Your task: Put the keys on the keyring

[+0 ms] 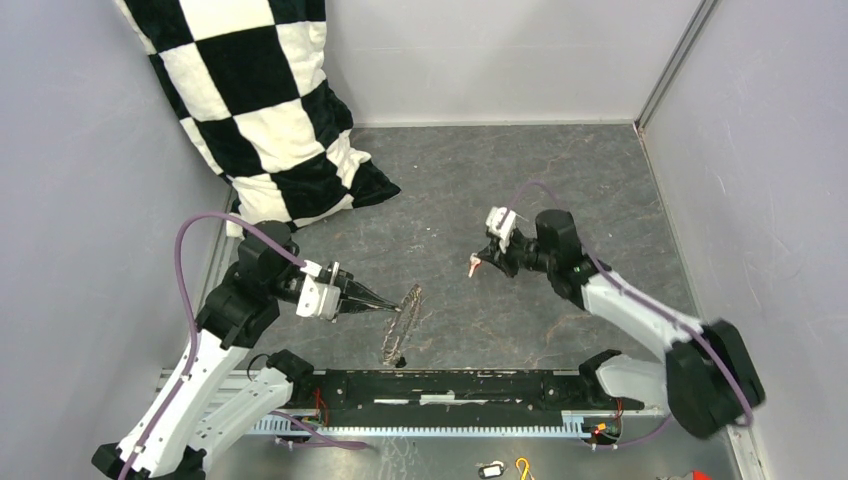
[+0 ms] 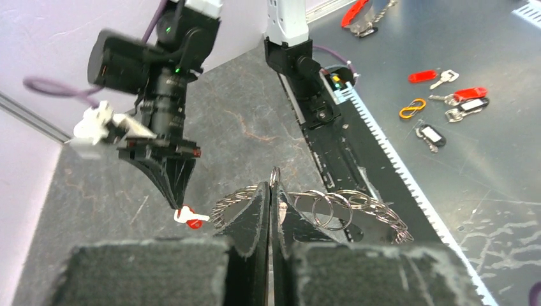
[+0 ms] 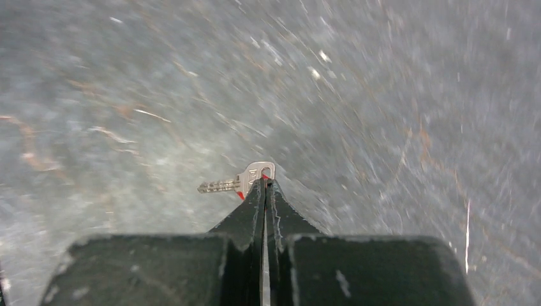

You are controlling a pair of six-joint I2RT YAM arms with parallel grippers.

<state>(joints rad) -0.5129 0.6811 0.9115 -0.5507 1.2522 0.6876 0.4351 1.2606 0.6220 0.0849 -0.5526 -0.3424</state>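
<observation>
Left gripper [image 1: 383,307] is clamped on the keyring [image 1: 404,322], presenting it edge-up, while the right gripper [image 1: 481,263], pinched on the red-headed key [image 3: 224,185], stands apart, apparently ready for threading.

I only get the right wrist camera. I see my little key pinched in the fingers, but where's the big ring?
Observer: The keyring is pinched in the left gripper, shut on its rim.
Operator: Is my key touching it?
Observer: No. Your red key hangs from the right gripper, apart from the ring, with bare table between.
Operator: What else is there?
Observer: A checkered pillow leans in the far left corner.
</observation>
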